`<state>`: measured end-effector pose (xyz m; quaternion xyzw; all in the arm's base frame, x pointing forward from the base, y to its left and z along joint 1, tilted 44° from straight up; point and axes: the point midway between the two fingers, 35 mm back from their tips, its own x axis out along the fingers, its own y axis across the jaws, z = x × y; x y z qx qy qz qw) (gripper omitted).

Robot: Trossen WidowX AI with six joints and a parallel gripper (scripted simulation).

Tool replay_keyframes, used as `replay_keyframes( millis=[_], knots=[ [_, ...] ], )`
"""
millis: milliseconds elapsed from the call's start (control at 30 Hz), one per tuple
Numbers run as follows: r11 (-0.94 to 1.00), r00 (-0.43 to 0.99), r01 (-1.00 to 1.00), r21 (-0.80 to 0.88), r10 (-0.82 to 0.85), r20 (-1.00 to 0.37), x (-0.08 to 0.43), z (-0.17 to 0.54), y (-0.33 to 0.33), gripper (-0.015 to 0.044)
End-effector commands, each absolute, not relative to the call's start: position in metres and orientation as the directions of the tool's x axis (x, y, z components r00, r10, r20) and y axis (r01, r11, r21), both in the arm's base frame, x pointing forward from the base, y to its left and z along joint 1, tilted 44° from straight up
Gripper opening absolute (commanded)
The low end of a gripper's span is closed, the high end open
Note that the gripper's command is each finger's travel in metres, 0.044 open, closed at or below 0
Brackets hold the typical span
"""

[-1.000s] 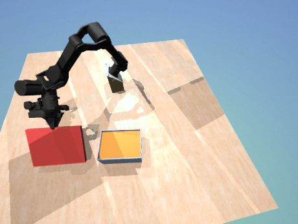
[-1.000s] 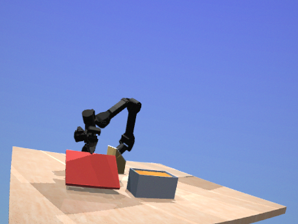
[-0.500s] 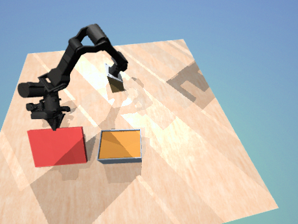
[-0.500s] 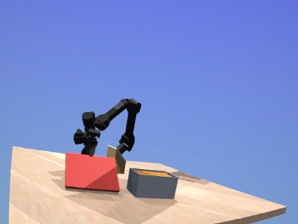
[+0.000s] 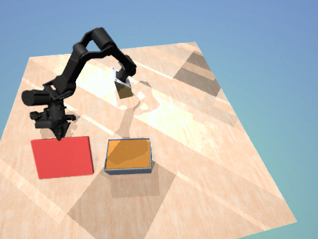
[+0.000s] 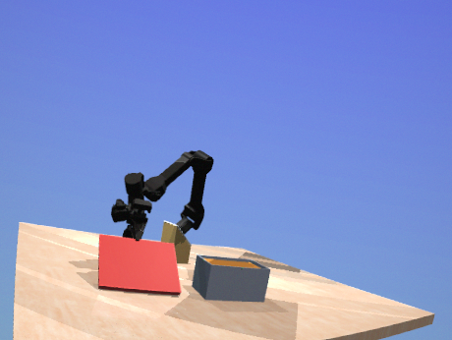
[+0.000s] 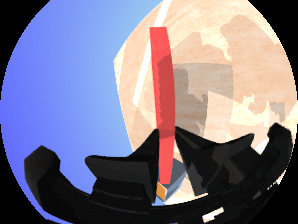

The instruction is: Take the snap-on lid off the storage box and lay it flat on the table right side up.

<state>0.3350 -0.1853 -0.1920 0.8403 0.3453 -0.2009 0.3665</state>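
The red lid (image 5: 63, 159) (image 6: 138, 267) (image 7: 162, 80) is off the box, left of it in the top and exterior views. My gripper (image 5: 59, 139) (image 6: 137, 238) (image 7: 165, 131) is shut on the lid's rear edge, fingers pointing down. The lid is tilted, with its gripped rear edge high and its front edge low. Whether the front edge touches the table cannot be told. The storage box (image 5: 128, 171) (image 6: 238, 285) (image 7: 179, 172) is blue-grey and stands upright and open, with an orange surface inside. Most of the box is hidden in the wrist view.
The wooden table (image 5: 207, 179) (image 6: 344, 310) carries the lid and box side by side, with a narrow gap between them. The arm's khaki base block (image 5: 124, 90) (image 6: 183, 251) stands behind them. Shadows cross the table.
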Motion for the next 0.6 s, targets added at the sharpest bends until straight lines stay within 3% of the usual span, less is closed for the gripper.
replay_keyframes(
  millis=[0, 567],
  knots=[
    [-0.499, 0.679, 0.728, 0.470, 0.433, -0.592, 0.334, -0.196, -0.182, 0.0000],
    [-0.499, 0.679, 0.728, 0.470, 0.434, -0.592, 0.332, -0.206, -0.173, 0.0000]
  ],
)
